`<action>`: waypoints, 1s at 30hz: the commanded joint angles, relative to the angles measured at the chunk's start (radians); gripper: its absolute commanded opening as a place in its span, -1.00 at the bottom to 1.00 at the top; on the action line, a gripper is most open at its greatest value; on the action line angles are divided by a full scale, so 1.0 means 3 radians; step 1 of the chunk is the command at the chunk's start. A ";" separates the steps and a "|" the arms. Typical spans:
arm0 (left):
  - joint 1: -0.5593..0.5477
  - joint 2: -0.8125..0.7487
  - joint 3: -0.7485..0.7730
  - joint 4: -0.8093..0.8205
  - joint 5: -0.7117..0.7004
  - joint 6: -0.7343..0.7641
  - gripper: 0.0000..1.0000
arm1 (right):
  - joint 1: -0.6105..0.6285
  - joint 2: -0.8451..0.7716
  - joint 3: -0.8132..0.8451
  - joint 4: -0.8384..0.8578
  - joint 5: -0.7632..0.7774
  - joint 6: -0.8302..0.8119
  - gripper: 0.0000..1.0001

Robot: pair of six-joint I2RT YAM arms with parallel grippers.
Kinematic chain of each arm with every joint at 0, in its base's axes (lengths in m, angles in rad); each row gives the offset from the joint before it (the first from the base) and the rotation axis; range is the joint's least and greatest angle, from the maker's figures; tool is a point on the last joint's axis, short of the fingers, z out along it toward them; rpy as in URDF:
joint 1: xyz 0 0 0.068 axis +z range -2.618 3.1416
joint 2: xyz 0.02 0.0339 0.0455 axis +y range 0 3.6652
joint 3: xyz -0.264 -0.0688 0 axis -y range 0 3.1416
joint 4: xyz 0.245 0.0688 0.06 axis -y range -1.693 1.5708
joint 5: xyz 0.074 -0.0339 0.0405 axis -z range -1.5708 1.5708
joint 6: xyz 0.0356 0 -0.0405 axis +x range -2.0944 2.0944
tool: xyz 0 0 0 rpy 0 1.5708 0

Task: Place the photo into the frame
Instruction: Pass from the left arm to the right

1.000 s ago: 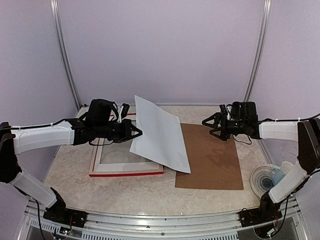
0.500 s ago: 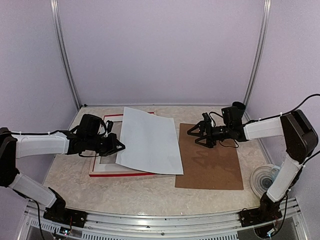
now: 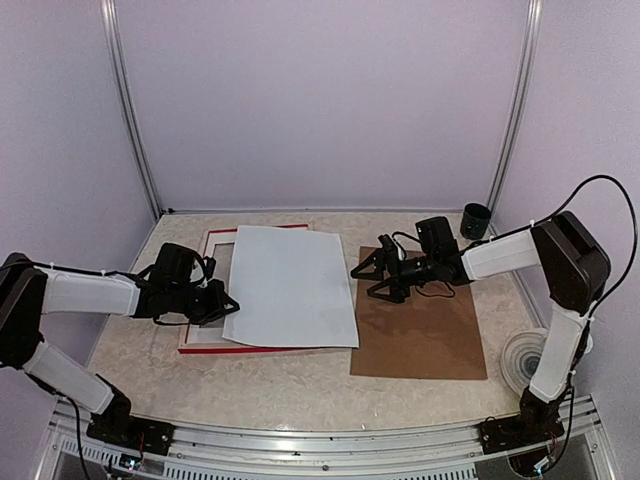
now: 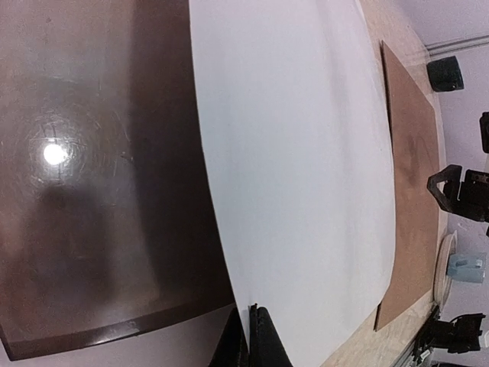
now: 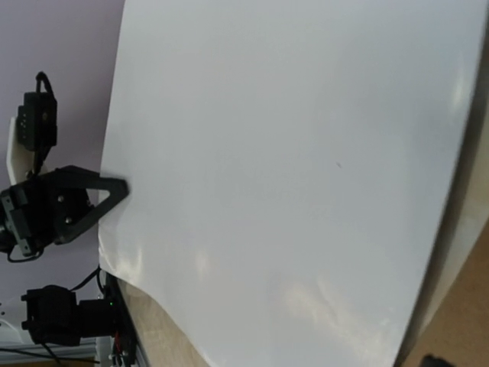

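Observation:
The red frame (image 3: 250, 349) lies flat at the table's left, with dark reflective glass (image 4: 99, 168) inside it. A large white sheet (image 3: 290, 285) rests almost flat over the frame and overhangs its right side. Only a plain white face of the sheet (image 4: 298, 168) shows, so I cannot tell whether it is the photo. My left gripper (image 3: 232, 305) is shut on the sheet's left edge, its fingers (image 4: 256, 329) pinching the paper. My right gripper (image 3: 362, 283) stands open just right of the sheet's right edge, low over the brown panel. The sheet (image 5: 290, 176) fills the right wrist view, where only a black fingertip shows at the bottom right.
A brown hardboard panel (image 3: 425, 335) lies flat right of the frame, partly under the sheet. A small black cup (image 3: 475, 220) stands at the back right. A clear round dish (image 3: 528, 360) with a pale cup sits at the right edge by the right arm.
The sheet has come down from a steep tilt to nearly flat over the frame as my left gripper lowered and drew back left. My right arm swung left to the sheet's right edge.

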State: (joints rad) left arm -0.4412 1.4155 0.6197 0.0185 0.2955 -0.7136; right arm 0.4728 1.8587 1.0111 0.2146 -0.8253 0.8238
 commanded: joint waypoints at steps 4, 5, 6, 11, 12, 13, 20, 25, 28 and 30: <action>0.0100 0.0175 -0.0153 0.0229 -0.0075 0.0025 -0.97 | 0.0146 0.0189 0.0142 -0.0149 0.0101 0.0114 0.98; 0.0113 0.0199 -0.0165 0.0239 -0.0079 0.0030 -0.97 | 0.0165 0.0210 0.0167 -0.0178 0.0113 0.0114 0.98; 0.0127 0.0212 -0.0175 0.0253 -0.0073 0.0040 -0.97 | 0.0182 0.0233 0.0199 -0.0224 0.0127 0.0110 0.98; 0.0171 0.0310 -0.0169 0.0300 -0.0052 0.0084 -0.97 | 0.0247 0.0358 0.0317 -0.0306 0.0178 0.0141 0.99; 0.0172 0.0333 -0.0165 0.0306 -0.0045 0.0087 -0.96 | 0.0253 0.0388 0.0335 -0.0309 0.0182 0.0145 0.98; 0.0172 0.0345 -0.0164 0.0313 -0.0043 0.0088 -0.97 | 0.0259 0.0400 0.0356 -0.0310 0.0188 0.0148 0.98; 0.0172 0.0380 -0.0159 0.0327 -0.0108 0.0112 -0.96 | 0.0270 0.0579 0.0482 -0.0234 0.0151 0.0191 0.93; 0.0173 0.0404 -0.0149 0.0329 -0.0131 0.0121 -0.95 | 0.0275 0.0698 0.0531 0.0011 -0.0001 0.0300 0.82; 0.0172 0.0405 -0.0144 0.0324 -0.0143 0.0135 -0.94 | 0.0275 0.0752 0.0568 0.0122 -0.0060 0.0340 0.75; 0.0172 0.0405 -0.0138 0.0312 -0.0155 0.0149 -0.94 | 0.0275 0.0786 0.0581 0.0225 -0.0106 0.0381 0.71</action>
State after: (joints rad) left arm -0.3977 1.5265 0.5762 0.0990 0.2749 -0.6930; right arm 0.5415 2.0666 1.1568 0.2024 -0.8139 0.9092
